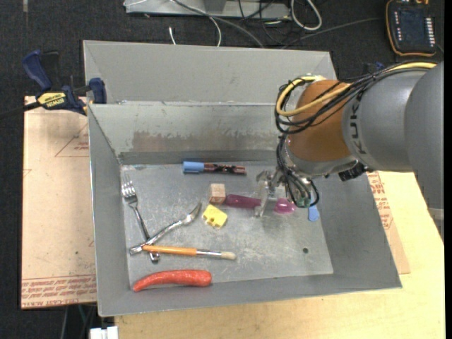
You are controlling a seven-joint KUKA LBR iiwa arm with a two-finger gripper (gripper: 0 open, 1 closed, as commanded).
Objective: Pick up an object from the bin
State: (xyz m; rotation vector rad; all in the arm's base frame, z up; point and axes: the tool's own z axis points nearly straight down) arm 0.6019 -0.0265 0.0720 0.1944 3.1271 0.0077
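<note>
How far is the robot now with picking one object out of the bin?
Done: the gripper is down in the bin, right above the purple spoon-like thing on the right of the floor. In hand: apparently lining up on it; a grip cannot be confirmed. Left: grasping and lifting it, since it lies flat on the floor, near the tan block.

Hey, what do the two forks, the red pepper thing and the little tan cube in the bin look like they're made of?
Left fork and second fork: likely metal, silver and shiny, with glints along the handles. Red pepper: probably plastic or rubber, smooth with a slight sheen. Tan cube: possibly wood, matt and pale, though that's hard to be sure of.
</note>
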